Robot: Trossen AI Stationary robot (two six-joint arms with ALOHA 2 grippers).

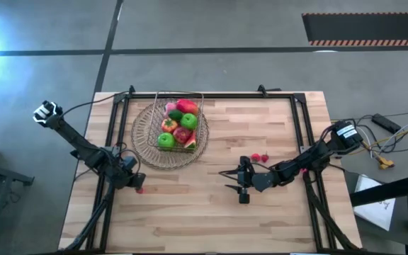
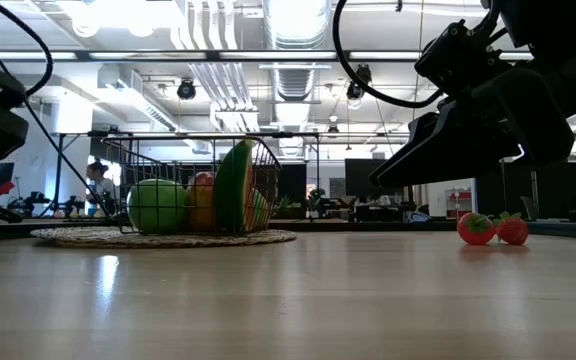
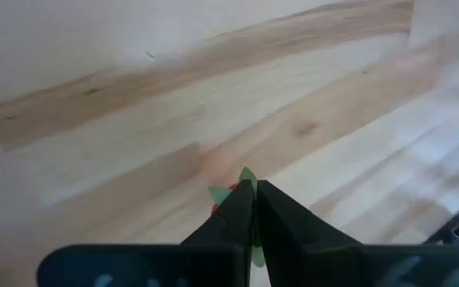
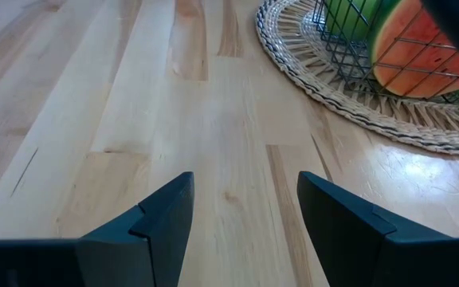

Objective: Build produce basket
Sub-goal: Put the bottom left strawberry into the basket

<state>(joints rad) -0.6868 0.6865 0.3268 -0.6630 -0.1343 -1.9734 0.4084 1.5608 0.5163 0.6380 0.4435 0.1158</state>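
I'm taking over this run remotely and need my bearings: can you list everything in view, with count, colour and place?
Table: one, light wood, dark frame rails along its sides.
Woven mat: one, tan, round, on the table's far left part.
Basket: one, dark wire, standing on the mat.
Produce in the basket: several pieces, including green apples, red and orange fruits and a watermelon slice.
Loose berries: two, red, on the table right of the mat.
Small red and green piece: one, pinched in the left gripper.
Person: one, far in the room behind the table.
Left gripper: shut on the small piece, low over the table's left side.
Right gripper: open, empty, near the table's middle.
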